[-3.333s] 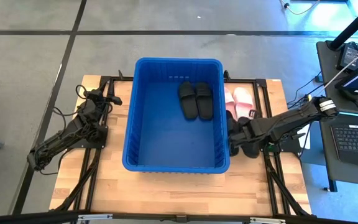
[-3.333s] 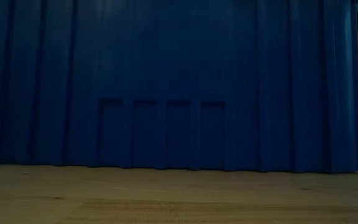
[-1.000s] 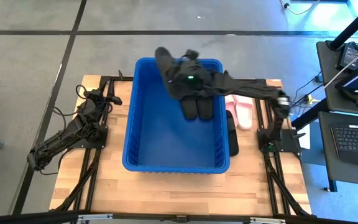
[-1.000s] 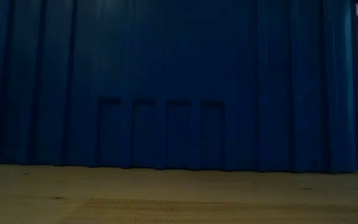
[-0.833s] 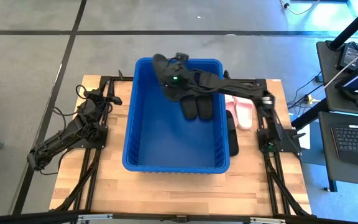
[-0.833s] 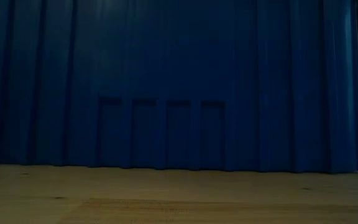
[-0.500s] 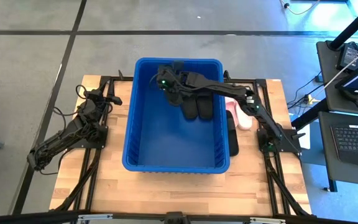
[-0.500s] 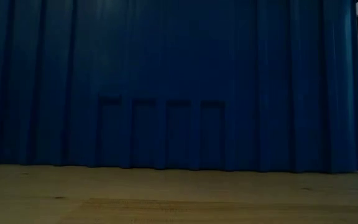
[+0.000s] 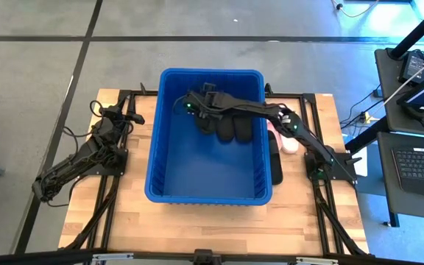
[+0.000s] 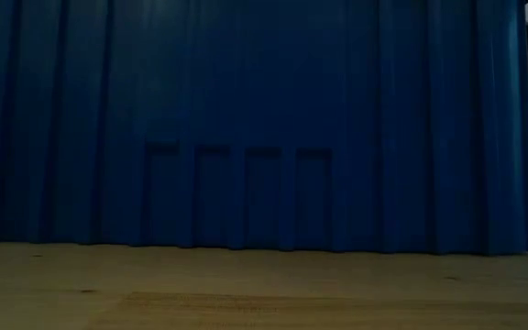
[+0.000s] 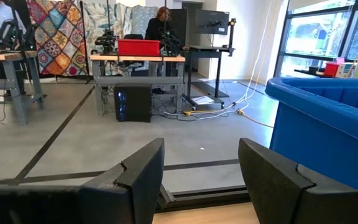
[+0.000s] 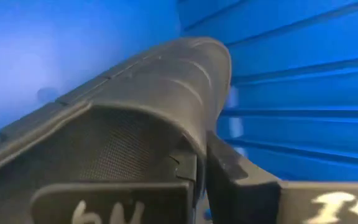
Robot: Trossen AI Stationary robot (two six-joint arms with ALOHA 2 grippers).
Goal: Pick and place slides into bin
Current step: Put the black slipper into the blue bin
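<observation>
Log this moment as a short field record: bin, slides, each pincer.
bin: blue bin mid-table, open top
slides in bin: two black slides side by side near the far wall
slide in grasp: black slide held low inside the bin, beside those two
slides outside: two pink slides and another black slide on the table by the bin's right wall
right pincer: right pincer reaching over the bin's right rim, shut on the black slide
left pincer: left pincer open, holding nothing, parked left of the bin
</observation>
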